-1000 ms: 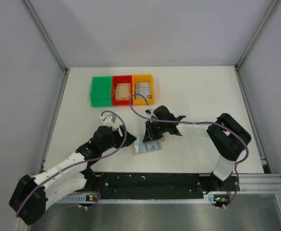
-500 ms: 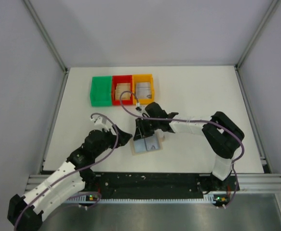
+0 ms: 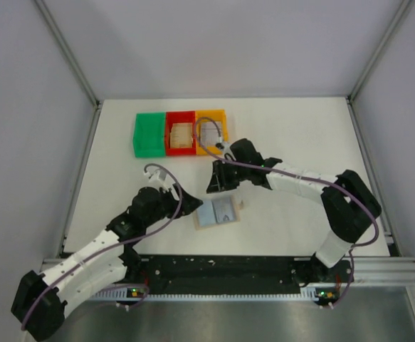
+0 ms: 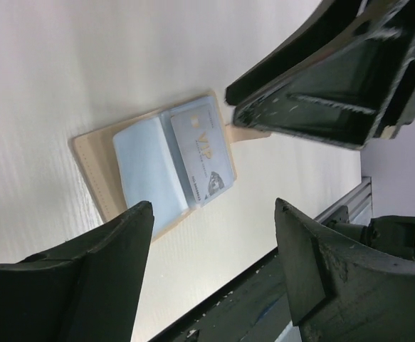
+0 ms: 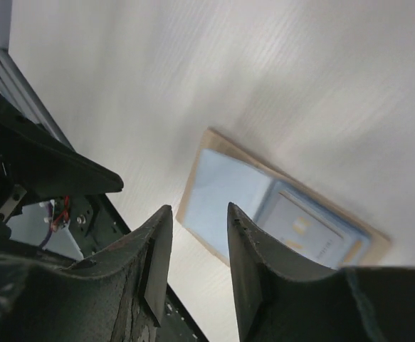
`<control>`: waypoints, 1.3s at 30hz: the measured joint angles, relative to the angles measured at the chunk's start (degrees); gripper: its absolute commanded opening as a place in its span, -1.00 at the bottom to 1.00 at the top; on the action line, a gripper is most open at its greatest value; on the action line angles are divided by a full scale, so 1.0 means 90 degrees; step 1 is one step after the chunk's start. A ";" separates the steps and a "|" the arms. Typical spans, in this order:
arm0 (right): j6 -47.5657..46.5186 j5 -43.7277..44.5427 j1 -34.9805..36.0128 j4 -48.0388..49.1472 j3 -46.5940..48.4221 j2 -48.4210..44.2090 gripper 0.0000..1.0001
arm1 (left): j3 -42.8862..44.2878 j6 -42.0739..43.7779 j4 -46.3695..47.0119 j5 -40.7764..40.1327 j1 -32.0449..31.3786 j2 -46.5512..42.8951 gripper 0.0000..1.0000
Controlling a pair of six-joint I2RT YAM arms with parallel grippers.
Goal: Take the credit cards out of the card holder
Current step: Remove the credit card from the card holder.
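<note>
card holder: open flat on table, near edge
credit card: grey, in its pocket
left pincer: open, empty, beside holder
right pincer: jaws slightly apart, empty, near holder

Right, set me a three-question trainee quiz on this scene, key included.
1. True or false: the card holder lies folded shut.
2. Pick one: the credit card showing in the card holder's pocket is printed A) GOLD, B) VIP, C) BANK.
3. Short answer: what is the left gripper holding?

Key:
1. False. It lies open, with the blue-grey lining facing up.
2. B.
3. Nothing. Its jaws stand open, with the card holder in view between them.
</note>
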 measured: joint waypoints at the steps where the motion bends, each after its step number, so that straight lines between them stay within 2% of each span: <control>1: 0.0005 0.0017 -0.0155 0.0010 -0.0100 -0.0192 -0.28 | 0.0022 -0.0058 0.0114 0.0061 0.0000 0.0155 0.45; 5: 0.0027 0.0107 -0.0597 0.0039 -0.0612 -0.0719 -0.28 | 0.0160 -0.0267 0.0648 0.0442 0.0000 0.1027 0.48; 10: 0.0255 0.0151 -0.0593 0.0134 -0.1377 -0.0775 -0.29 | 0.0447 -0.0500 0.1469 0.1069 0.0000 0.2518 0.47; 15: 0.0493 0.0299 -0.0600 0.0129 -0.1892 -0.0782 -0.31 | 0.0508 -0.0704 0.2093 0.1384 0.0000 0.3466 0.39; 23: 0.0697 0.0372 -0.0656 0.0318 -0.1957 -0.0967 -0.36 | 0.0563 -0.0862 0.2654 0.1484 0.0000 0.4328 0.29; 29: 0.0792 0.0379 -0.0675 0.0398 -0.1957 -0.0967 -0.40 | 0.0561 -0.0981 0.3038 0.1503 0.0000 0.4726 0.11; 39: 0.0860 0.0340 -0.0678 0.0622 -0.2004 -0.0901 -0.43 | 0.0442 -0.1103 0.3305 0.1498 0.0000 0.4845 0.01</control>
